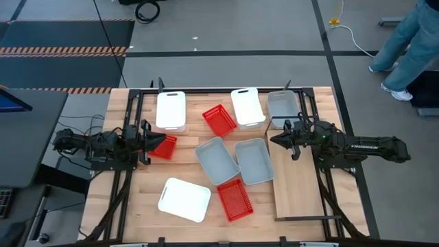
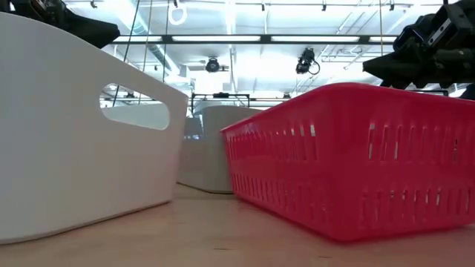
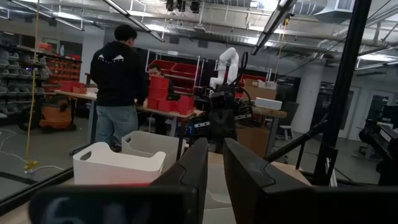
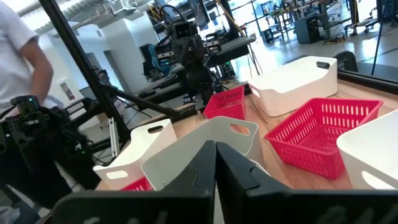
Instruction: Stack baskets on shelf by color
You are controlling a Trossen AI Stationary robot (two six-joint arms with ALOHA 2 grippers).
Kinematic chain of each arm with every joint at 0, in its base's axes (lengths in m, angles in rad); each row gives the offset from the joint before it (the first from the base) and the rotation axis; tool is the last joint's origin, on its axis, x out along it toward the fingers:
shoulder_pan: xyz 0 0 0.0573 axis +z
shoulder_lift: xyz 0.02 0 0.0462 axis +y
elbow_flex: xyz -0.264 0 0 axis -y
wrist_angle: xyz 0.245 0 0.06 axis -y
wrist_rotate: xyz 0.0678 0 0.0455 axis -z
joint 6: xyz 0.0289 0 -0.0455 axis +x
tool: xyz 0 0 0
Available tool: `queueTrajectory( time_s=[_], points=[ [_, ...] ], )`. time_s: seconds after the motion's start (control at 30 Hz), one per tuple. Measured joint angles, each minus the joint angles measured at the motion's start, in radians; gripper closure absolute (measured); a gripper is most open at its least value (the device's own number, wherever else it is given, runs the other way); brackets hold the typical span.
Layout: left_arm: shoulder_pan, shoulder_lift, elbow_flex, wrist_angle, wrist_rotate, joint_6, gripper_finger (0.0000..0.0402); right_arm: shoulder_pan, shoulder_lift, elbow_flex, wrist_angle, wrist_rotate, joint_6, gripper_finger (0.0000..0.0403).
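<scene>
My left gripper (image 1: 152,142) is at the table's left side, slightly open and empty above a red basket (image 1: 165,147), which rests on the table. The same red basket (image 4: 225,103) shows in the right wrist view under the left arm. My right gripper (image 1: 278,140) hovers shut and empty at mid-right, beside a grey basket (image 1: 282,106). Two more grey baskets (image 1: 218,159) lie side by side at the centre. White baskets sit at the back left (image 1: 171,110), back centre (image 1: 247,107) and front (image 1: 184,200). Other red baskets lie at the back (image 1: 219,120) and front (image 1: 234,200). The pale shelf (image 1: 298,195) lies at the front right with nothing on it.
A black frame (image 1: 130,123) runs along the table's left and right sides and its back edge. One person (image 1: 411,48) stands on the floor beyond the back right corner. Another person (image 3: 118,81) stands at a bench in the room behind.
</scene>
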Motion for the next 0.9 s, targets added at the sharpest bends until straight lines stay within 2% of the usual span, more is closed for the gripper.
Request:
queueTrajectory(
  time_s=[0.43, 0.6, 0.7, 0.77, 0.83, 0.9],
  points=[
    [0.000, 0.000, 0.000, 0.001, 0.000, 0.000, 0.0343, 0.000, 0.000, 0.000, 0.000, 0.000, 0.000, 0.0391],
    [0.000, 0.000, 0.009, 0.139, 0.000, -0.032, 0.0345, 0.000, 0.000, 0.000, 0.000, 0.000, 0.000, 0.0391],
    [0.000, 0.030, 0.115, 0.040, 0.030, -0.064, 0.0350, 0.000, 0.000, 0.000, 0.000, 0.000, 0.000, 0.0391],
    [0.000, 0.080, 0.250, -0.126, 0.078, -0.064, 0.0351, 0.000, 0.000, 0.000, 0.000, 0.000, 0.000, 0.0391],
    [0.000, 0.177, 0.398, -0.314, 0.077, -0.064, 0.0350, 0.000, 0.000, 0.000, 0.000, 0.000, 0.000, 0.0391],
    [0.003, 0.296, 0.543, -0.466, 0.032, -0.067, 0.0347, 0.000, 0.000, 0.000, 0.000, 0.000, 0.000, 0.0391]
  ],
)
